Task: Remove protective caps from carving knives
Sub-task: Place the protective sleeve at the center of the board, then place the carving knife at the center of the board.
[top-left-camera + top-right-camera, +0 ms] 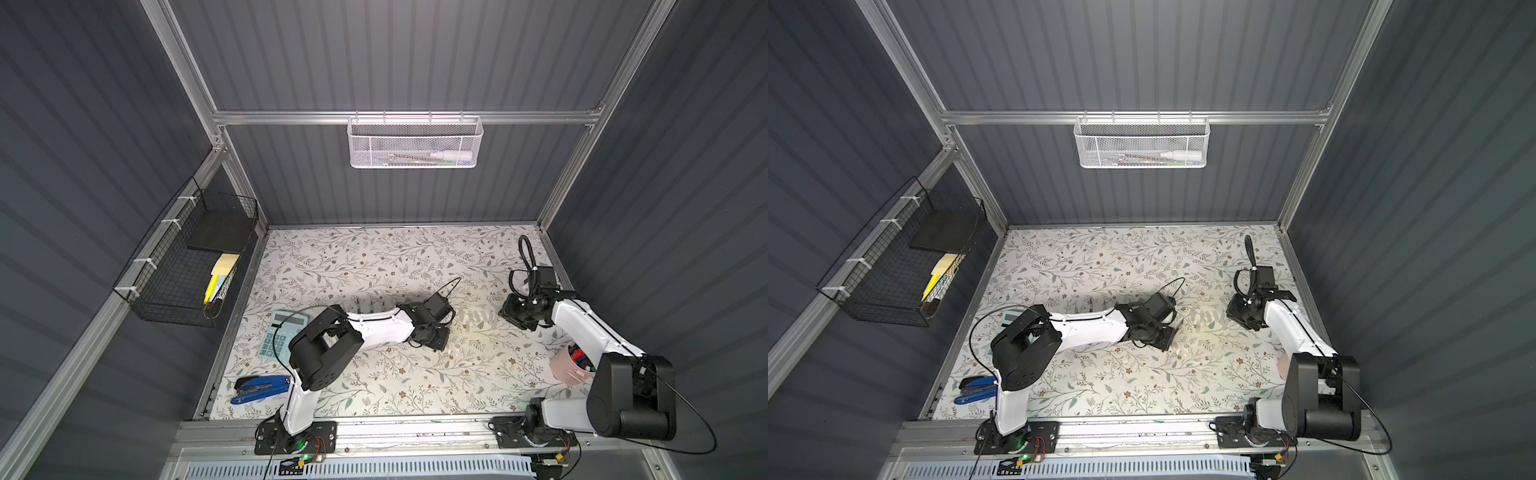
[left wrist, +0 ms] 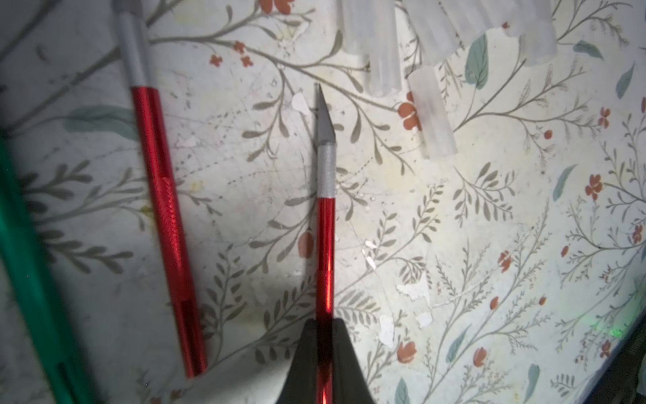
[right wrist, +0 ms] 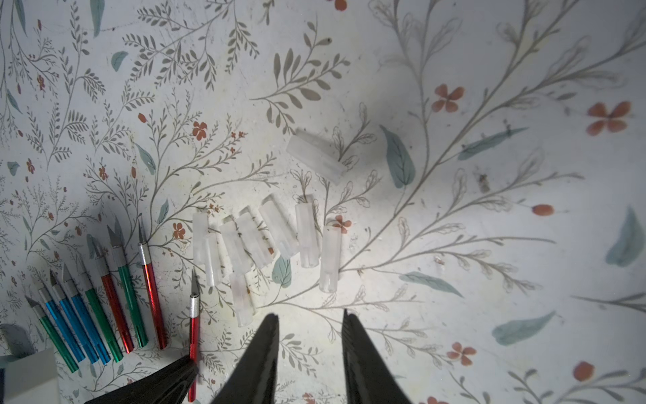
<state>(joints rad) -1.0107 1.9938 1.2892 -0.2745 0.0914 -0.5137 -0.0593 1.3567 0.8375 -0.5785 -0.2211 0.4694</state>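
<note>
Red, green, blue knives point(image 3: 117, 311); whitish caps point(image 3: 307, 238); floral table point(image 3: 489, 286)

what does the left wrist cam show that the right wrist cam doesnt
Only the left wrist view: a close look at the ribbed band on the neighbouring red knife. Only the right wrist view: the open right gripper, the blue knives and one cap lying apart from the rest. Both: the left gripper shut on a red knife with its blade bare, and loose caps beyond its tip.
</note>
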